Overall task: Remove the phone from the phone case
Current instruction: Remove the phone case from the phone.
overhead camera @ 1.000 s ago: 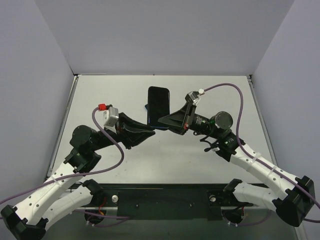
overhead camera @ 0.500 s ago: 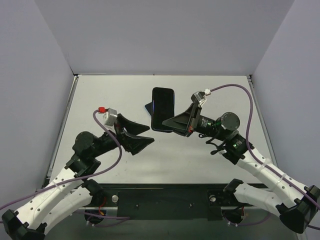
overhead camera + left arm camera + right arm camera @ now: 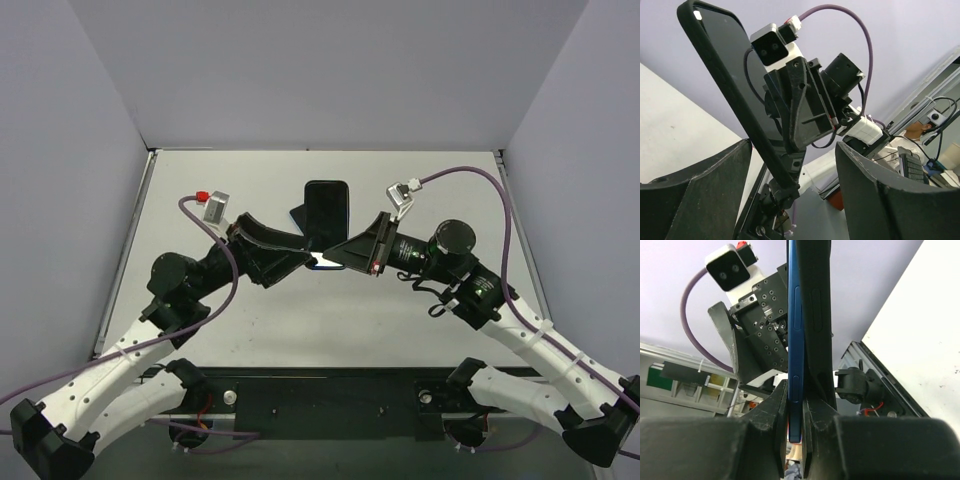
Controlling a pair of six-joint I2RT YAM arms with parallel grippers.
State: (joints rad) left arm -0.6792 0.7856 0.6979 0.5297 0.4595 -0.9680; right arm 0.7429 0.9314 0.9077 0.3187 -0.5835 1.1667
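Right wrist | 1 phone [image 3: 795, 340], 1 case [image 3: 817, 315] | R fingers [image 3: 765, 435] pinch phone | L fingers [image 3: 695, 200] wide

Top cam: phone [image 3: 326, 205] btm end visible below right gripper [image 3: 326, 260] tips. Right wrist: phone top cut off by frame edge.

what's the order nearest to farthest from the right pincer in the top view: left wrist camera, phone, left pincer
1. phone: clamped in the right pincer, reaching toward the far side.
2. left pincer: just to the left, open.
3. left wrist camera: farthest, well off to the left.
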